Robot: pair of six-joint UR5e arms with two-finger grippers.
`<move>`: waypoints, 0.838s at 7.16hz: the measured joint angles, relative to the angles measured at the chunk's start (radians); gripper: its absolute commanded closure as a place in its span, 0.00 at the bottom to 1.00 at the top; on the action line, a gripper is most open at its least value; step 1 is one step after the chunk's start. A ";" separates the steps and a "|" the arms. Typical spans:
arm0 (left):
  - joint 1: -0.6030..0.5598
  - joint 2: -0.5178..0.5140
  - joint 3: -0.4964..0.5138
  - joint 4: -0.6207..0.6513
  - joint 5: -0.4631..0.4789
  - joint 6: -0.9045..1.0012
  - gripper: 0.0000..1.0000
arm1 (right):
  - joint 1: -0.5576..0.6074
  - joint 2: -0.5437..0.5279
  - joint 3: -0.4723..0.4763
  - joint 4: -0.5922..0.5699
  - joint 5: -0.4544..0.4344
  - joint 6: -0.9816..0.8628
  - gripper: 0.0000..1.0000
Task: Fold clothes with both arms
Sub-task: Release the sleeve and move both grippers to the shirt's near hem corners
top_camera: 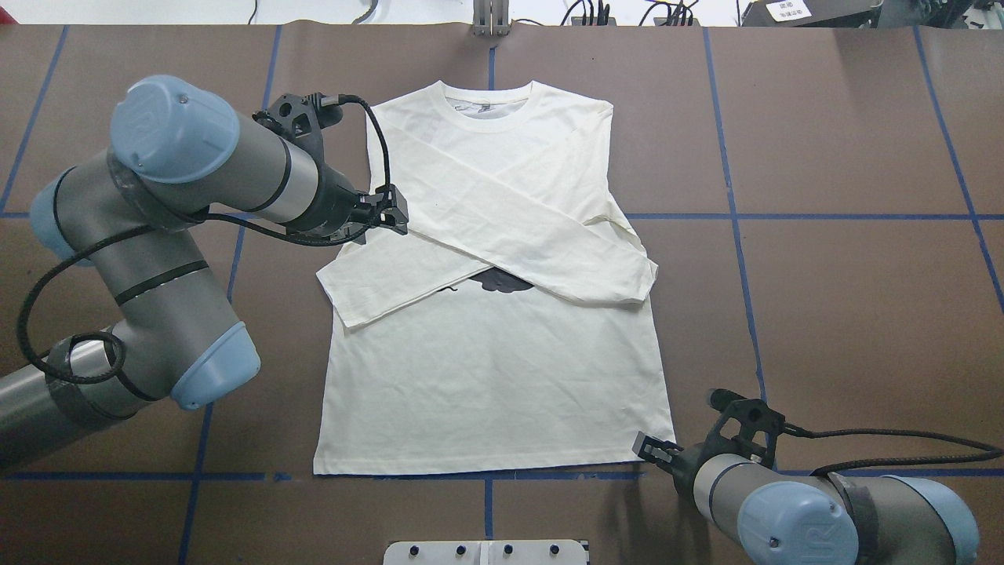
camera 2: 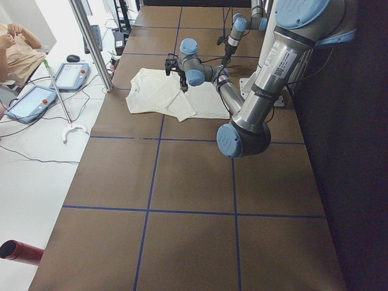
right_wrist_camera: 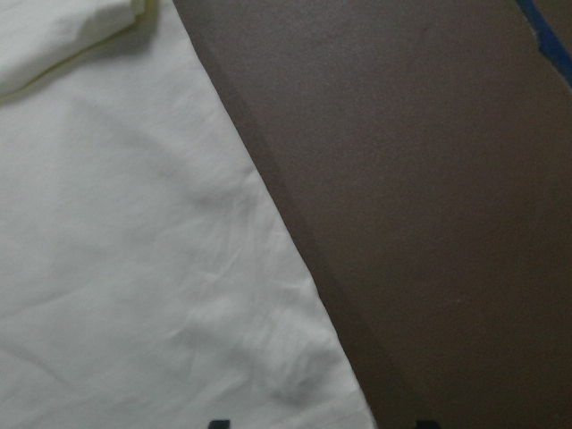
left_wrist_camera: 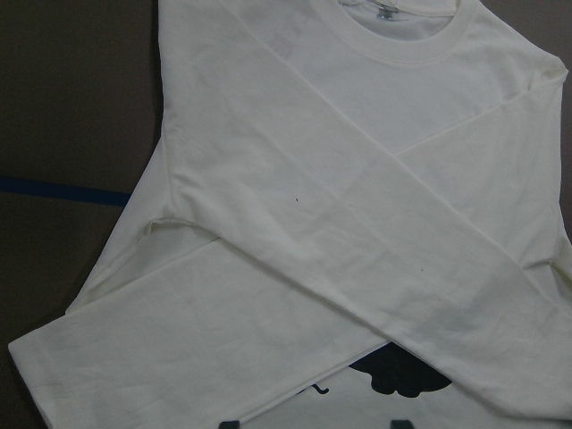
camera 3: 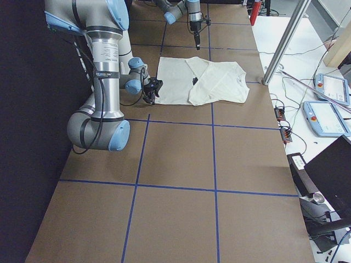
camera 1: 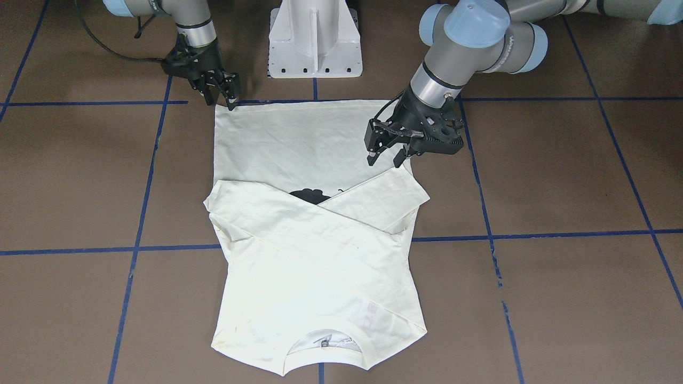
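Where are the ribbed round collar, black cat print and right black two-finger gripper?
ribbed round collar (left_wrist_camera: 402, 52), left wrist view, its front curve.
black cat print (top_camera: 506, 282), overhead view, its visible middle.
right black two-finger gripper (camera 1: 222, 101), front-facing view, midway between its fingers.

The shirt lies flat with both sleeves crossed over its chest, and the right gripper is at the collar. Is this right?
Not quite. The sleeves are crossed over the shirt, but the right gripper is at a hem corner, not the collar; the overhead view shows it.
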State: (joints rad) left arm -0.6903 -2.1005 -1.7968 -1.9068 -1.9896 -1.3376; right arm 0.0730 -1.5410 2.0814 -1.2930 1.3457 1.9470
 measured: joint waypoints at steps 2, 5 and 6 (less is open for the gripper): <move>0.002 0.001 0.002 0.000 0.000 0.000 0.33 | 0.001 0.000 -0.008 0.001 -0.005 0.001 1.00; 0.046 0.021 -0.017 0.004 0.009 -0.103 0.33 | 0.002 -0.005 0.004 0.001 0.008 0.000 1.00; 0.103 0.069 -0.061 0.006 0.042 -0.170 0.33 | 0.004 -0.005 0.016 0.001 0.020 0.000 1.00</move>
State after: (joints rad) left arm -0.5877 -2.0316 -1.8583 -1.9005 -1.9474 -1.5079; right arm 0.0766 -1.5461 2.0978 -1.2918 1.3656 1.9467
